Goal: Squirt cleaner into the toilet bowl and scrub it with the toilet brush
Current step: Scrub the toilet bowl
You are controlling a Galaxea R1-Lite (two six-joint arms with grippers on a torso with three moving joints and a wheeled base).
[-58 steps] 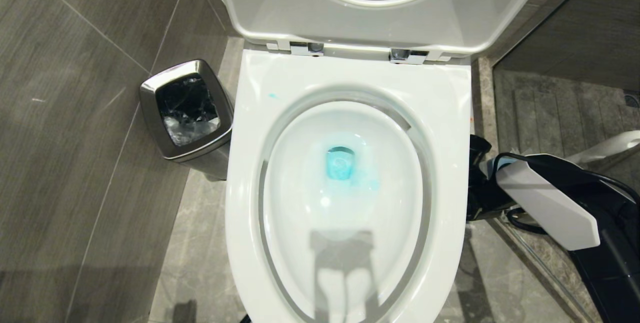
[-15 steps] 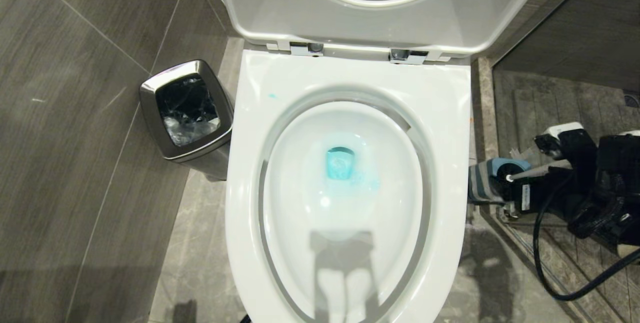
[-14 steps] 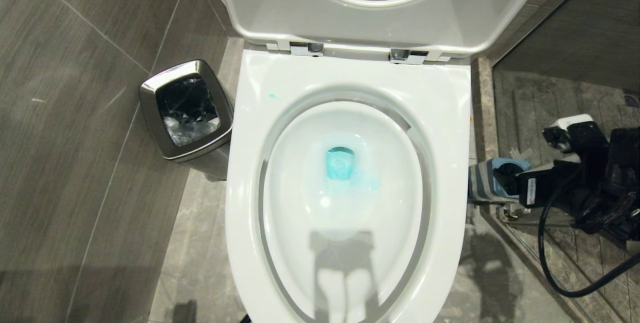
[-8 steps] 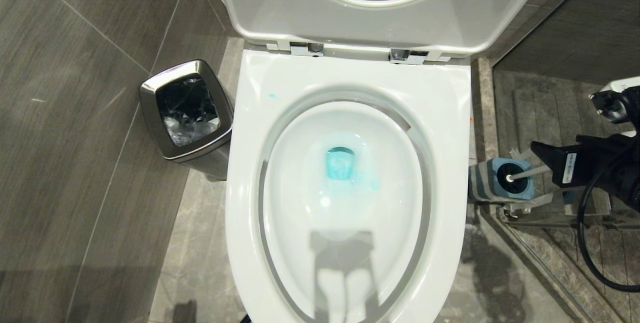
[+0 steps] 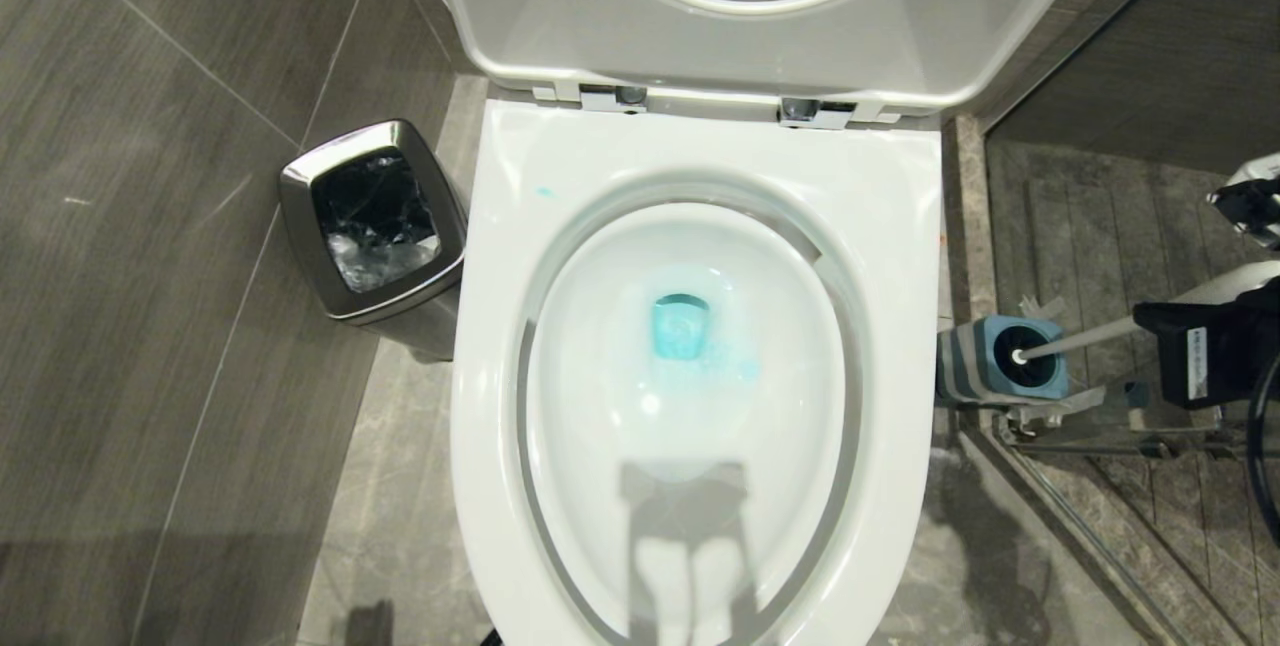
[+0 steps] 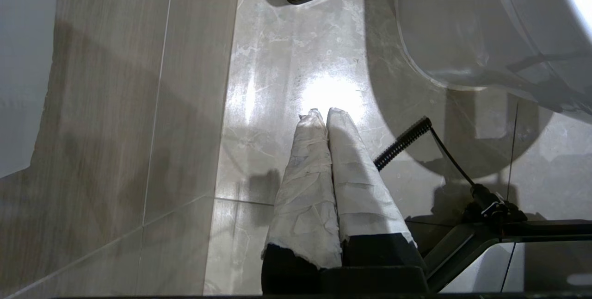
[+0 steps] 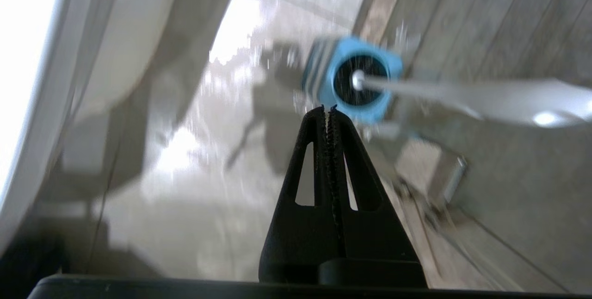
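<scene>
While the steel waste bin (image 5: pixel 375 226) stands on the floor tiles at the far left, just beside the toilet, the left gripper (image 6: pixel 322 114) hangs low over the pale floor with its taped fingers pressed together and nothing between them; it shows only in its own wrist view. At centre, the toilet bowl (image 5: pixel 700 156) lies open, seat and lid (image 5: pixel 760 36) tipped up against the back. The cleaner (image 5: pixel 683 326) is already in: a turquoise pool sits at the drain with a faint tint spreading beside it, and one small teal spot marks the flat rim at the back left. So the squirting looks done, as far as the pictures show, and so does the scrubbing, since the brush is back in its holder and the right gripper is drawing away.

Further right, on the floor just beside the bowl, the toilet brush (image 5: pixel 1075 338) rests in its blue-and-grey holder (image 5: pixel 1000 358), black head down in the well and slim white handle leaning out toward the right edge. The right gripper (image 7: pixel 327 110) hovers near the holder, its black fingers closed tight on each other and gripping nothing; the handle passes beside them, not between. What is left, by my reading, is to draw the empty right arm away.
</scene>
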